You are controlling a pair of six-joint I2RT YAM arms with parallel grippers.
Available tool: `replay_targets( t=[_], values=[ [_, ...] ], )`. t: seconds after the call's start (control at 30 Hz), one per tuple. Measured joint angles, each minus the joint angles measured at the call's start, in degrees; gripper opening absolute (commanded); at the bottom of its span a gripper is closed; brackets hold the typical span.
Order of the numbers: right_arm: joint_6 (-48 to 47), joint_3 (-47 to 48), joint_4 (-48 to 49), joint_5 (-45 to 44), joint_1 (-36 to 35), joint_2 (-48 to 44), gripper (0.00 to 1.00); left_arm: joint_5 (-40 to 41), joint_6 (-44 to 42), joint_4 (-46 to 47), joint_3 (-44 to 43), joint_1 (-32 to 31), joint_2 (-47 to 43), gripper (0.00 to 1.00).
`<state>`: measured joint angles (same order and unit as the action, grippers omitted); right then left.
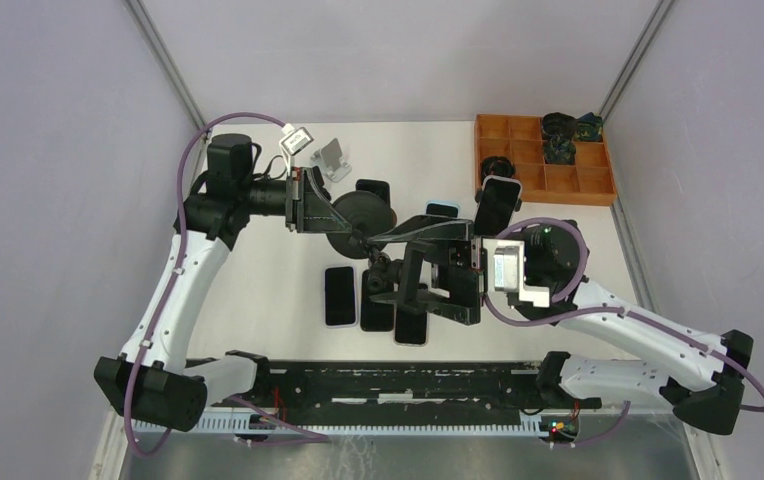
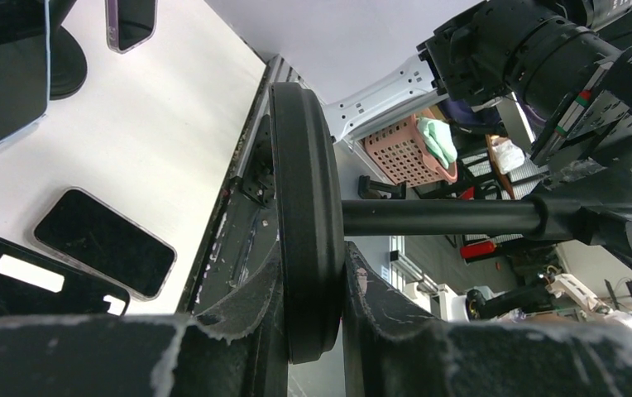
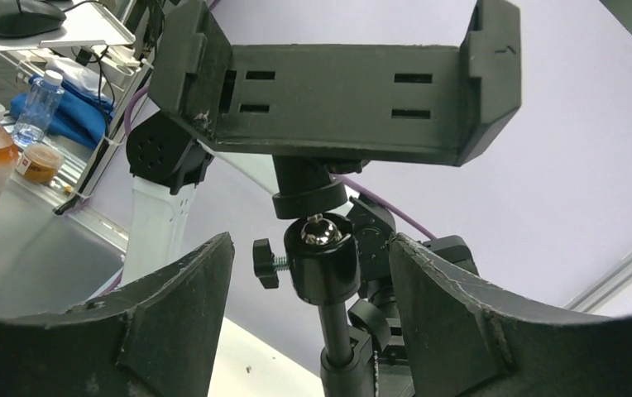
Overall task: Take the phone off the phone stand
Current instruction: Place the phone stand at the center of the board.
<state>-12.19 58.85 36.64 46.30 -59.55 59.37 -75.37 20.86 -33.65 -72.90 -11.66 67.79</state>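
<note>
A: Claws?
B: The left claw (image 2: 311,308) is clamped on the stand (image 2: 445,217) at its base (image 2: 300,165). The right claw (image 3: 311,258) is held apart, astride the ball joint (image 3: 321,233).
A: Phone?
B: Not in the cradle. Only the empty front of the cradle (image 3: 337,91) is shown, straight beyond the right claw, over the middle of the worktop (image 1: 268,270).

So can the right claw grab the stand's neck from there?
Probably yes. The right claw is open with one finger on each side of the stand's neck, just under the phone holder, and nothing sits between them. The left claw holds the stand's round base.
</note>
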Motion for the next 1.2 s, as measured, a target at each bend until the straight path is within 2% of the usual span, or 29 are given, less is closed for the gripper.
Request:
replay_targets(
  t=[0.3, 0.47, 0.6, 0.77, 0.83, 0.93, 1.0, 1.03, 1.1, 1.13, 1.2],
  values=[
    [-1.2, 1.4, -1.9, 0.0, 0.0, 2.1, 0.75, -1.8, 2.4, 0.1, -0.8, 0.0, 0.0, 0.02],
    [-2.2, 2.2, -3.3, 0.0, 0.0, 3.6, 0.66, -2.6, 3.2, 0.5, -1.7, 0.0, -0.1, 0.02],
    [-1.5, 3.9, -3.1, 0.0, 0.0, 5.3, 0.52, -3.0, 3.9, 0.8, -1.7, 0.0, -0.5, 0.02],
    [0.4, 6.0, -1.6, 0.0, 0.0, 7.0, 0.42, -2.9, 4.0, 0.7, -1.7, 0.0, -0.5, 0.02],
    [1.1, 6.5, -0.8, 0.0, 0.0, 7.3, 0.29, -2.9, 4.0, 0.3, -1.7, 0.0, -0.5, 0.02],
    [1.7, 6.6, 0.0, -0.1, 0.0, 7.3, 0.01, -2.7, 3.9, -1.0, -1.7, 0.0, -0.4, 0.02],
    [-0.1, 6.7, 1.0, -0.5, 0.2, 7.4, 0.00, -3.0, 4.0, -3.0, -1.7, -0.2, -0.4, 0.02],
    [-0.2, 6.8, 1.0, -0.8, 0.3, 7.3, 0.00, -3.0, 4.0, -3.5, -1.7, -0.4, -0.4, 0.05],
    [-0.9, 6.8, 0.5, -1.4, 0.1, 7.3, 0.00, -2.8, 3.9, -4.0, -1.8, -0.5, -0.4, 0.24],
    [-1.4, 6.8, 0.2, -1.9, 0.0, 7.3, 0.00, -2.6, 3.9, -4.1, -2.1, -0.4, -0.3, 0.38],
    [-2.4, 6.9, -0.3, -3.8, -0.1, 7.3, 0.00, -1.9, 3.7, -4.2, -2.7, -0.3, 0.0, 0.74]
  ],
)
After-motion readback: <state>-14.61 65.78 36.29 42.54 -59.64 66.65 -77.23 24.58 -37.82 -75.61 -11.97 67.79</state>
